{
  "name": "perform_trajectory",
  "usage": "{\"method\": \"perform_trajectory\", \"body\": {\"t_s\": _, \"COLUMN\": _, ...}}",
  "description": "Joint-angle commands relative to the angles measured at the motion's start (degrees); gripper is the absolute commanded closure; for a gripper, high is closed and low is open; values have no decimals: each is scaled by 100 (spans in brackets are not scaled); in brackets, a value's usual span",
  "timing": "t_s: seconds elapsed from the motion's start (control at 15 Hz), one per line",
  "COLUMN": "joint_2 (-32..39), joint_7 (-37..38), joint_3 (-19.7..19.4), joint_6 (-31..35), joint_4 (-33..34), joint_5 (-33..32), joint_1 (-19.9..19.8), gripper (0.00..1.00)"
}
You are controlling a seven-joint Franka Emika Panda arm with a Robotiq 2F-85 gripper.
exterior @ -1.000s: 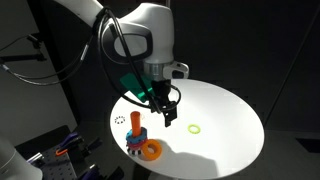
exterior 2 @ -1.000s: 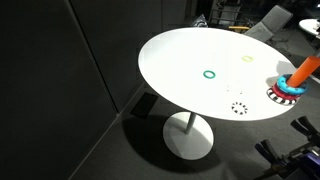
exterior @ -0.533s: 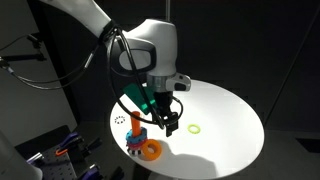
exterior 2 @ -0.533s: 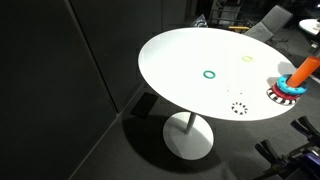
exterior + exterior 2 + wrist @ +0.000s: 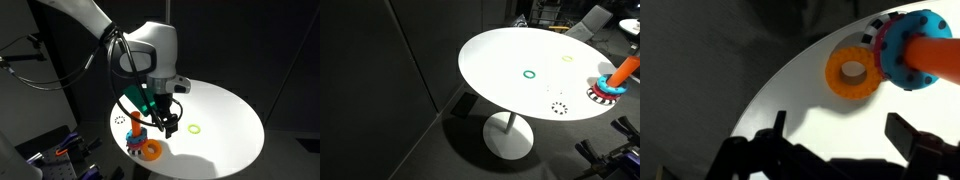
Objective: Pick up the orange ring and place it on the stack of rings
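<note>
Orange ring [image 5: 852, 72]: flat on white table [image 5: 228, 128], just beside stack of rings [image 5: 908, 50]. Gripper [image 5: 165, 125]: hovering above (jaws wide apart, holding nothing).

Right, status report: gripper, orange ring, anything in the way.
Gripper open, empty, hovering above the white round table. Chunky orange donut ring flat on table beside the peg-and-rings stacking toy, untouched. Nothing between gripper and ring.

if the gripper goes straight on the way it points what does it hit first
Probably bare white table, just short of the orange ring; the open gripper seems aimed slightly off it, though depth is unclear.
</note>
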Motion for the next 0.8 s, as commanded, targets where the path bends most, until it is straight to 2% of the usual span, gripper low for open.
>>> {"method": "perform_trajectory", "body": {"t_s": 0.0, "joint_2": 268, "joint_7": -101, "joint_3": -10, "joint_6": 125, "joint_4": 54, "joint_5": 65, "joint_1": -172, "gripper": 0}}
{"method": "perform_trajectory", "body": {"t_s": 0.47, "joint_2": 878, "joint_7": -344, "joint_3": 49, "joint_6": 686, "joint_4": -10, "joint_5": 274, "joint_1": -476, "gripper": 0}}
{"method": "perform_trajectory", "body": {"t_s": 0.73, "joint_2": 1243, "joint_7": -558, "joint_3": 233, "joint_6": 1032, "joint_4": -30, "joint_5": 594, "joint_1": -621, "gripper": 0}}
